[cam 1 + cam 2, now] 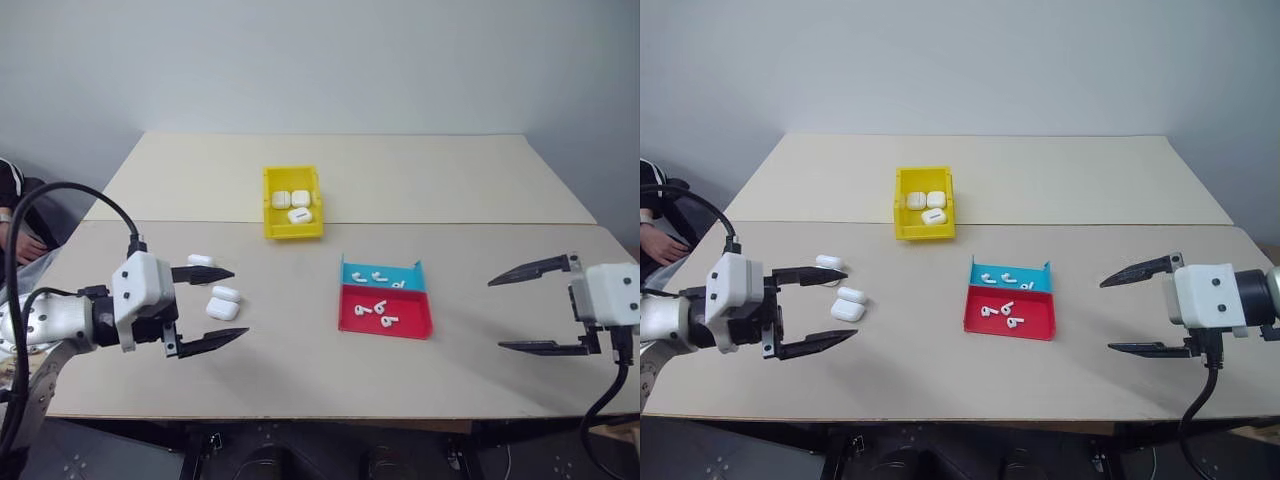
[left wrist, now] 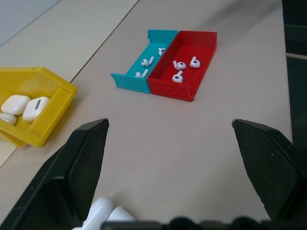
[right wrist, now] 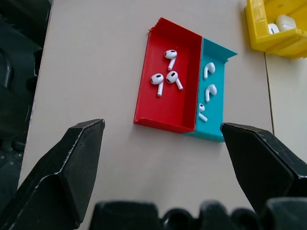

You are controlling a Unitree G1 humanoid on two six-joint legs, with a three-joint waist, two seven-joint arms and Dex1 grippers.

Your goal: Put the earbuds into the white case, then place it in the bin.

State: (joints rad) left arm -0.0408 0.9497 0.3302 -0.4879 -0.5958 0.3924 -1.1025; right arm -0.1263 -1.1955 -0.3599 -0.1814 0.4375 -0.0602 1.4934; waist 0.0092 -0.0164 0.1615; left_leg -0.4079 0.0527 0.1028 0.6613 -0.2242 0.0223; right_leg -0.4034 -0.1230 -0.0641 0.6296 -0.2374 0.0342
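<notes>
Several white earbuds [image 1: 376,312] lie in a shallow red-and-blue tray [image 1: 400,328] at mid-table: three in the red half [image 3: 165,79], three in the blue half [image 3: 207,91]. Two white cases lie loose on the table at the left: one [image 1: 201,260] behind my left gripper's upper finger, one seen between its fingers. The yellow bin [image 1: 294,231] stands farther back and holds three more cases [image 1: 293,203]. My left gripper [image 1: 239,302] is open and empty. To the right of the tray, my right gripper [image 1: 495,315] is open and empty too.
Two beige tables meet along a seam [image 1: 450,223] behind the tray. The near table edge [image 1: 330,414] runs below both grippers. A person's hand [image 1: 660,245] rests at the far left beside the table. A grey wall stands behind.
</notes>
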